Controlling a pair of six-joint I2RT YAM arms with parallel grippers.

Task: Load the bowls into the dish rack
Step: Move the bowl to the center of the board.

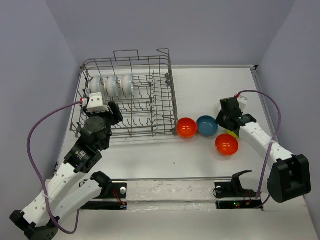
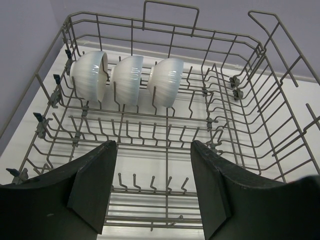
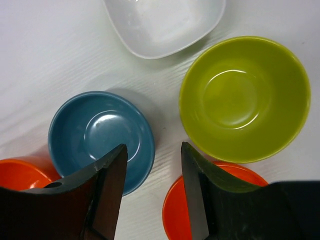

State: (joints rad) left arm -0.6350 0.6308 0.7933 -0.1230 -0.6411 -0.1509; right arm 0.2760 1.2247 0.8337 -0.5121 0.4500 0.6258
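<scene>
Two grippers, both with jaws spread and nothing between them. The left gripper (image 2: 151,150) hangs over the near rows of tines of the dish rack (image 2: 234,82); its wrist view looks down the basket's length through the gap between the two dark fingers (image 2: 92,185). Beyond it, three white bowls (image 2: 127,77) stand on edge side by side in the far-left row of the rack, held upright between tines. In the top view the rack sits at the far left of the table (image 1: 200,165), with raised wire handle loops on its far edge.

The right gripper (image 3: 152,150) hangs over a cluster of loose bowls lying rim-up on the table to the right of the rack. Seen from its wrist, the gap between the fingers falls on bare table between the blue bowl (image 3: 100,132) and the yellow-green bowl (image 3: 245,97). One orange bowl (image 3: 20,175) shows at the lower left edge, beside the blue one; a second orange bowl (image 3: 172,215) lies just below the yellow-green one – whether their rims touch cannot be told. A white dish (image 3: 165,22) with rounded corners lies beyond the blue and yellow-green bowls, partly cut off by the top of that view.
</scene>
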